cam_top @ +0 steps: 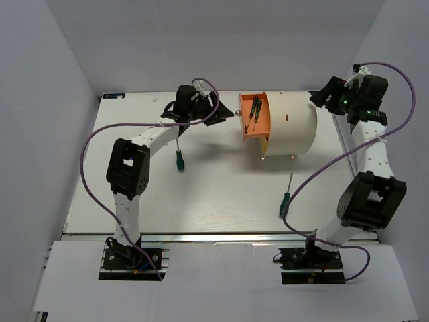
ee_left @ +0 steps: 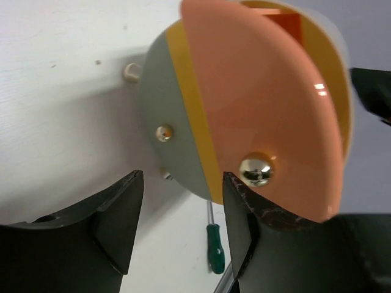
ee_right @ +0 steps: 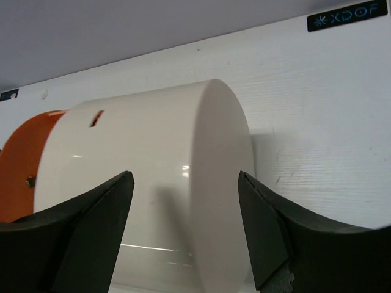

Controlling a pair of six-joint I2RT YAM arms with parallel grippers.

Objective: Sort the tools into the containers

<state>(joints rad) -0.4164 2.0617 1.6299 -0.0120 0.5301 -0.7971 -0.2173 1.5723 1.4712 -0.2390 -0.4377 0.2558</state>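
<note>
Fingers spread on both arms at the drum

Fingers (ee_left: 119, 220) of the left gripper (ee_left: 181, 180) stood spread and held nothing, facing the front of the orange drawer (cam_top: 256, 121). Its brass knob (ee_left: 256, 170) lay just beside one fingertip; whether they touched could not be told. That drawer stuck out of the white drum (cam_top: 291, 124) at its left end, with two screwdrivers (cam_top: 253, 112) lying inside. A grey-green drawer (ee_left: 177, 143) sat further in beside it. The right gripper (ee_right: 183, 177) was likewise spread and empty, aimed at the drum's other end. Two more green-handled screwdrivers lay on the table (cam_top: 214, 194): one (cam_top: 179, 159) under the left arm, the other (cam_top: 286, 196) nearer the right arm, well apart.
</note>
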